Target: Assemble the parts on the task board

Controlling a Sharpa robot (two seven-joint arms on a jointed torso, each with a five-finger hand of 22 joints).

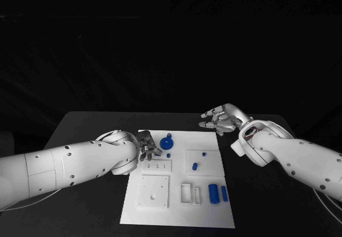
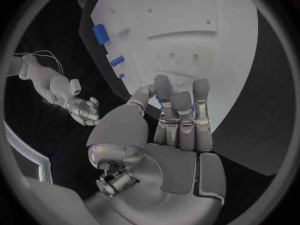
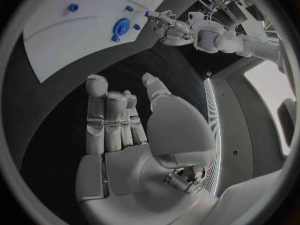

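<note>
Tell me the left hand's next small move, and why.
Probably carry the small blue part it pinches a little further over the task board and lower it toward a seat. The left hand holds it at the board's far left edge beside the blue round part; the right hand waits off the board, holding nothing.

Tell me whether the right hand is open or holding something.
Open: the right hand shows spread silver fingers with nothing between them.

Looks like a robotics lab or test cell to me, not anyone's home. There's a black table [image 1: 93, 123] against a totally dark backdrop, with a white task board [image 1: 178, 207] sitting square in the middle of it, full of machined slots and small blue parts [image 1: 213, 193]. Beyond the table, the right wrist view catches cabling and equipment [image 3: 215, 0].
</note>
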